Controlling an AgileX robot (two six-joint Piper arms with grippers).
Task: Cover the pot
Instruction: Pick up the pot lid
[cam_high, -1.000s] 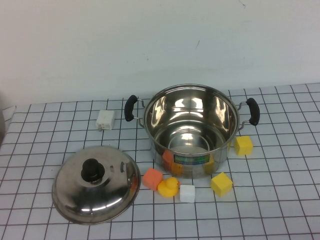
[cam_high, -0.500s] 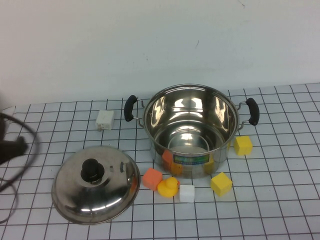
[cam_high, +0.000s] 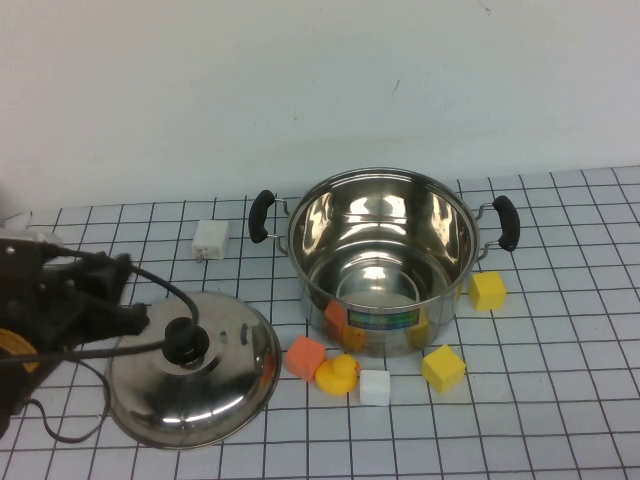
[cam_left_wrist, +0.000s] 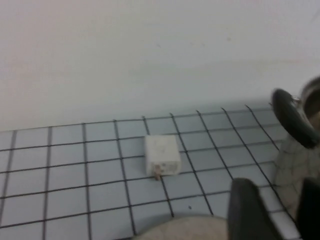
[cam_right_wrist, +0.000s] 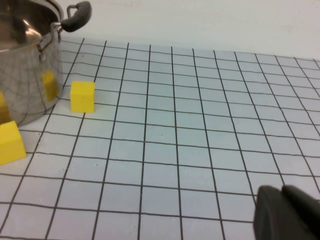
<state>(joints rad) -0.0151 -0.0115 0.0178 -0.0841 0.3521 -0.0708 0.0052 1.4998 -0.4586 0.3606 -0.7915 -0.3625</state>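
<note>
The steel pot (cam_high: 380, 255) with black side handles and a green-blue label stands open at the table's middle. Its handle (cam_left_wrist: 292, 117) shows in the left wrist view, and its side (cam_right_wrist: 22, 75) in the right wrist view. The domed lid (cam_high: 215, 390) with a black knob (cam_high: 183, 342) lies on the table to the pot's left. My left gripper (cam_high: 125, 292) is open and empty, just left of the knob over the lid's edge; in its own view (cam_left_wrist: 277, 210) the jaws stand apart. My right gripper (cam_right_wrist: 281, 191) is shut and empty, well above the table right of the pot, outside the high view.
A white plug adapter (cam_high: 210, 239) lies behind the lid. An orange cube (cam_high: 305, 356), a yellow duck (cam_high: 337, 373), a white cube (cam_high: 374, 386) and a yellow cube (cam_high: 442, 367) sit in front of the pot. Another yellow cube (cam_high: 487, 290) sits at its right.
My left arm has come in from the left edge and now reaches the lid's left side near the knob. Pot, lid and blocks have not moved.
</note>
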